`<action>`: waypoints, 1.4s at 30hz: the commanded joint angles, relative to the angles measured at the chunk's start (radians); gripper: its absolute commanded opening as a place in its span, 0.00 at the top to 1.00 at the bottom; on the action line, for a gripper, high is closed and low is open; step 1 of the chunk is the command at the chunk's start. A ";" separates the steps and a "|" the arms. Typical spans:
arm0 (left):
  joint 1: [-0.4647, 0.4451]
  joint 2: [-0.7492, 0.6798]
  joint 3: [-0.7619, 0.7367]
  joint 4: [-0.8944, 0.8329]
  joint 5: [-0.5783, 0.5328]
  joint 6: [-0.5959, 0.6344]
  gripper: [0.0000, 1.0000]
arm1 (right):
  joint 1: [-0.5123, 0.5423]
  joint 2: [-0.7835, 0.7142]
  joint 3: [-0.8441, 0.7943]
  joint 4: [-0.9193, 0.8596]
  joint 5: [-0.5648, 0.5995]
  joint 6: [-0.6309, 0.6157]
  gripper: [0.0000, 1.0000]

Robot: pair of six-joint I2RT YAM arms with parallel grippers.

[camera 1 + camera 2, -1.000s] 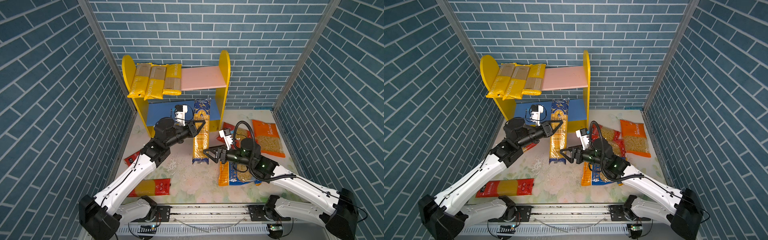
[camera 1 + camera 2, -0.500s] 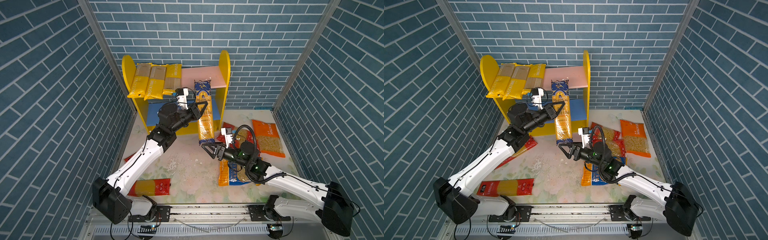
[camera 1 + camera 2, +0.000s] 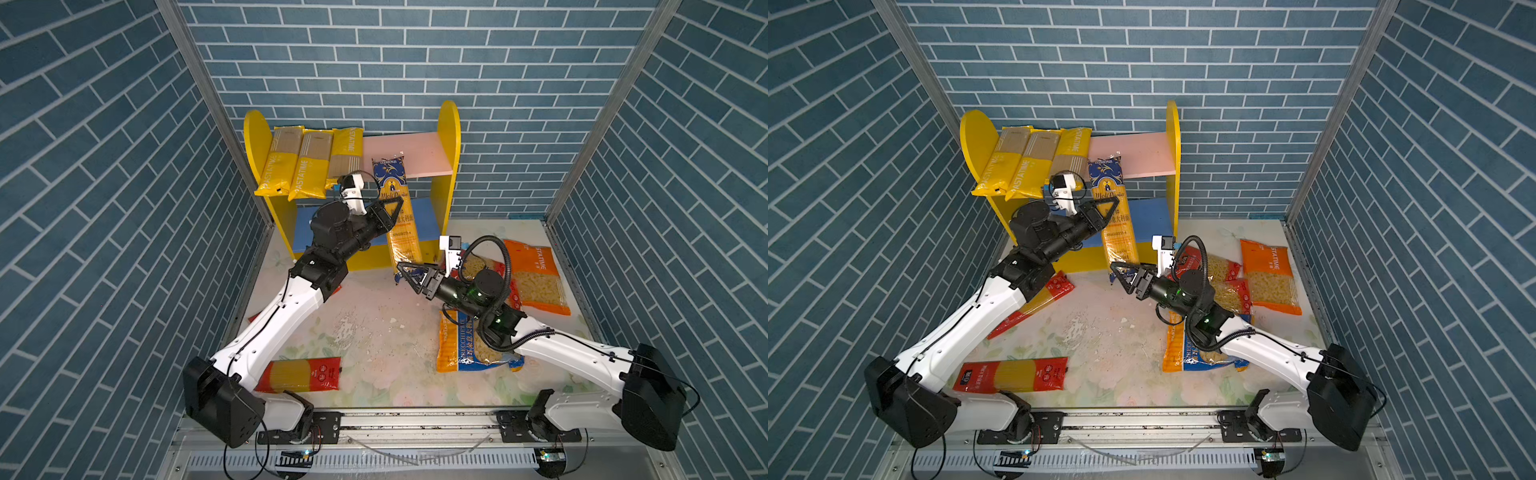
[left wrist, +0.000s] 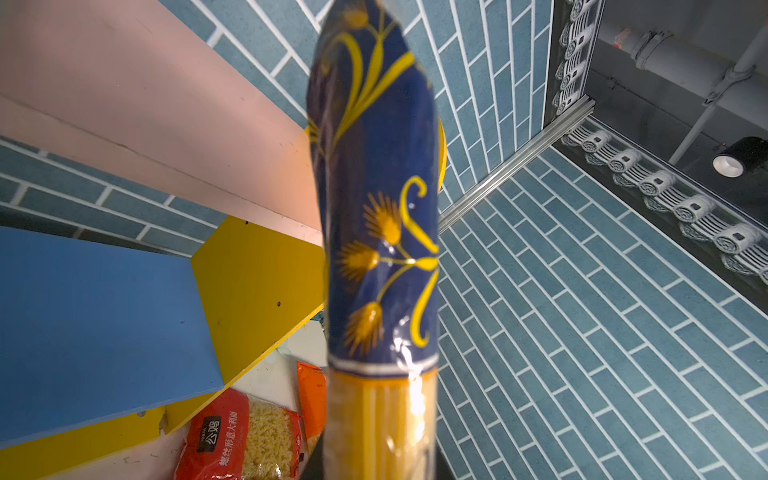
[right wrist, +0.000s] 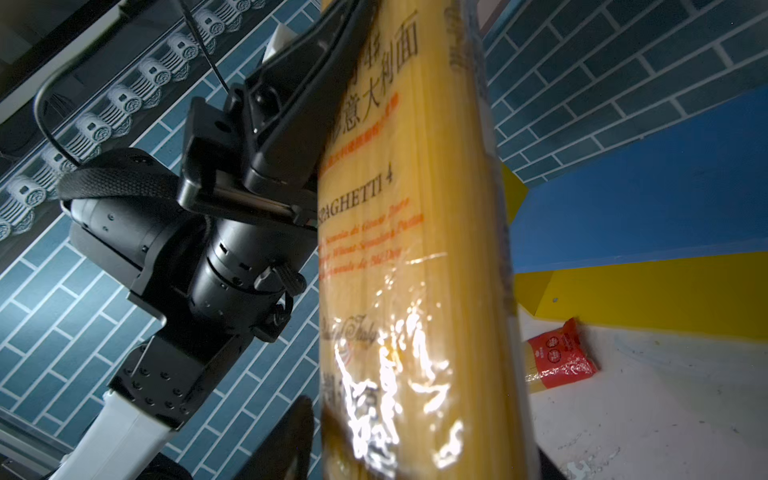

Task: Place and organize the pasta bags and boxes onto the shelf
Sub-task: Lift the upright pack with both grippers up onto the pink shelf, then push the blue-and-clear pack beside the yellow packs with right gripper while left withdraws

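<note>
Both top views: left pincer [image 3: 397, 208] clamped mid-length on the dark blue spaghetti pack [image 3: 404, 239], held tilted in front of the shelf [image 3: 451, 124]. Its lower end sits at the right pincer [image 3: 409, 271]; cannot tell whether that one grips. 
Left wrist: the pack's blue end [image 4: 382, 208] near the pink upper board [image 4: 124, 104]. 
Right wrist: the left pincer's finger [image 5: 307, 104] pressed on the pack [image 5: 415, 249].

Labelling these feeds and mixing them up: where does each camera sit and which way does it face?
Top views: high over the arms' bases, looking down at the shelf; left arm and right arm show whole.
Left wrist: on the left arm, looking up along the dark blue spaghetti pack past the pink board; hardly any arm visible.
Right wrist: on the right arm, looking up that pack at the left fingers clamped on it.
Shared: both wrist views show the pack and blue board.
</note>
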State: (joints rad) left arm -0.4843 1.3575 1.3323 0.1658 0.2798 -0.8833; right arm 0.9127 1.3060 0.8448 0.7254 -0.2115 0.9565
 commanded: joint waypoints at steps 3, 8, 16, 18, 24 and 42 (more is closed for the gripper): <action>0.030 -0.034 0.086 0.045 -0.016 -0.017 0.98 | -0.014 0.044 0.133 0.104 0.033 0.027 0.52; 0.065 0.012 0.200 -0.063 -0.006 0.007 0.83 | -0.040 0.115 0.229 0.115 0.043 0.061 0.69; 0.126 0.100 0.387 -0.270 0.008 0.059 0.44 | -0.083 0.247 0.447 0.089 0.049 0.104 0.84; 0.134 0.099 0.404 -0.313 -0.001 0.074 0.37 | -0.091 0.277 0.505 0.080 0.055 0.115 0.86; 0.148 0.039 0.377 -0.393 -0.057 0.128 0.26 | -0.118 0.384 0.696 -0.018 0.088 0.159 0.91; 0.153 -0.277 0.122 -0.538 -0.215 0.265 0.26 | -0.107 0.742 1.301 -0.359 0.149 0.299 0.85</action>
State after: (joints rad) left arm -0.3378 1.0805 1.4811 -0.3416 0.0803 -0.6418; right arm 0.8009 2.0476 2.0079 0.3164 -0.0753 1.2846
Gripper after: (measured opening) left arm 0.738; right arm 0.251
